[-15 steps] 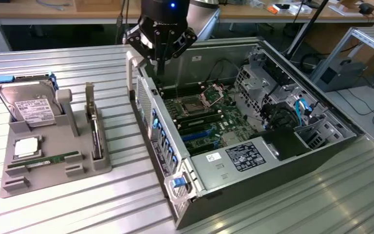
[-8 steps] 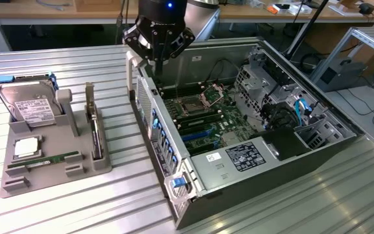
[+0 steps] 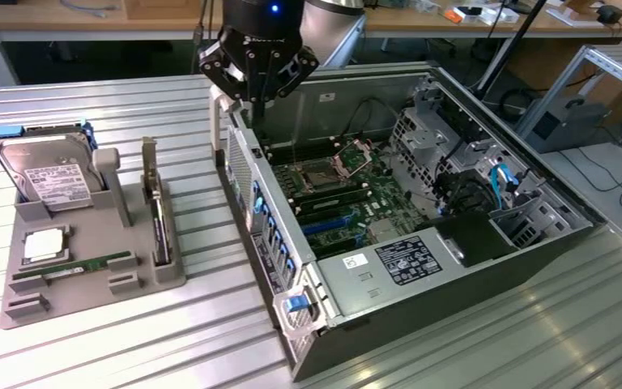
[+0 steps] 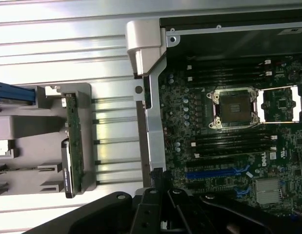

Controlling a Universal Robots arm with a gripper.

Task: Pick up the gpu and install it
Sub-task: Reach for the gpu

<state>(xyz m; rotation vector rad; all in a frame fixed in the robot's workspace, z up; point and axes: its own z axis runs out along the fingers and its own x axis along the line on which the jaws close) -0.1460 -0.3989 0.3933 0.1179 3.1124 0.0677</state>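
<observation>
Empty, closed gripper [image 3: 255,102] hovers above the case [image 3: 346,101]; gpu [image 3: 158,217] stands near white-labelled hard drive [image 3: 52,180].

The gripper [image 3: 255,97] is black throughout, with a broad body that tapers through angled link bars [image 4: 141,214] to slim fingers [image 4: 159,181]. The bars have a slight sheen and rounded edges, and small round pivot pins [image 4: 122,197] sit at their joints. A blue light [image 3: 273,10] glows on the black cylindrical wrist piece [image 3: 249,18] above the gripper, and a short line of white lettering [image 3: 266,40] crosses the body. The arm segment [image 3: 336,32] beside it is rounded and silver-grey
</observation>
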